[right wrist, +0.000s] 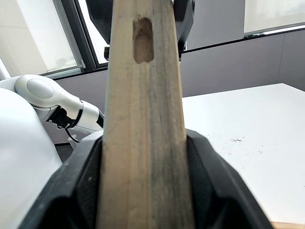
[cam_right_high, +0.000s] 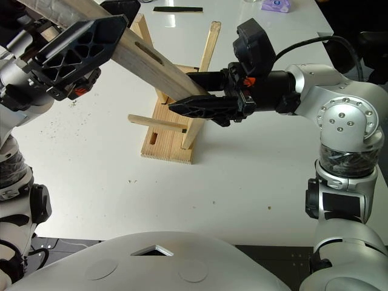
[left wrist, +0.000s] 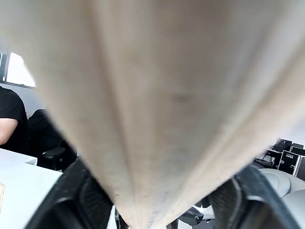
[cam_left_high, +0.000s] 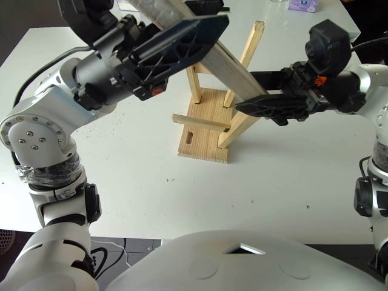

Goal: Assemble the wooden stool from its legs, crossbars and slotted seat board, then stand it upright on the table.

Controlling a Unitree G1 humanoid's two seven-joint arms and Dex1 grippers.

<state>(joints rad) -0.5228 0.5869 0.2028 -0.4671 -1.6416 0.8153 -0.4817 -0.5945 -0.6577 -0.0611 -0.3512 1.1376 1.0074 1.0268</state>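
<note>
Mid-bench (cam_left_high: 121, 176) lies the seat board (cam_left_high: 209, 145) with legs (cam_left_high: 251, 42) and a crossbar (cam_left_high: 200, 121) slotted in, and slanting above it is a long slotted bar (cam_right_high: 157, 63), left claw (cam_left_high: 212, 33) clenched on its far-left end, right claw (cam_right_high: 180, 92) clamping its lower right end.

No legible text, number or sign was recorded on any surface. Any marking on the purple packet (cam_left_high: 302, 5) at the far edge of the table (cam_left_high: 121, 157) was too small to be made out
</note>
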